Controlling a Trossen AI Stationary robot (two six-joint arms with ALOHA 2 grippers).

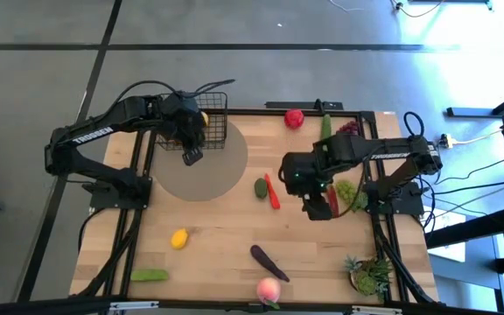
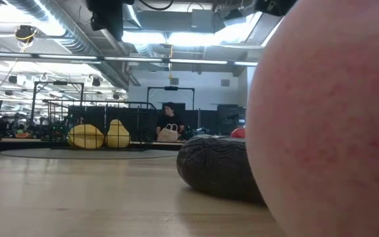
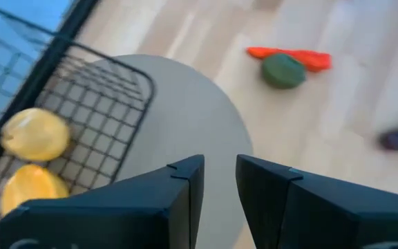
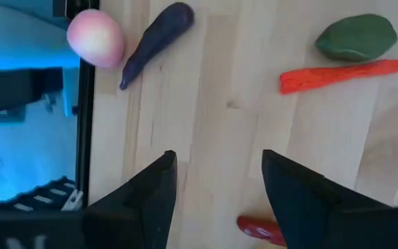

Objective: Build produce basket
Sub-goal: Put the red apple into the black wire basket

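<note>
1. Nearest my low camera is the pink peach (image 2: 334, 125), filling the right of that view; the dark eggplant (image 2: 217, 166) lies just behind it. From above, both sit near the table's front edge.
2. The basket (image 1: 206, 122) stands at the back left, on the edge of a round grey mat (image 1: 208, 166). Two yellow fruits (image 3: 34, 135) already lie inside it.
3. My left gripper (image 1: 192, 156) hangs over the mat just beside the basket, fingers a narrow gap apart and holding nothing.
4. My right gripper (image 4: 216, 200) hovers right of centre over bare wood, jaws wide and empty. A red chili (image 4: 261, 232) lies just beneath it; another chili (image 4: 344, 75) and a dark green fruit (image 4: 356, 38) touch each other further out.
5. I judge the job early: most produce remains loose, including a lemon (image 1: 179, 238) and the cucumber (image 1: 150, 275).
6. Next I'd lower the right gripper squarely over the eggplant; it's thin and low, so the close must be at table level.
</note>
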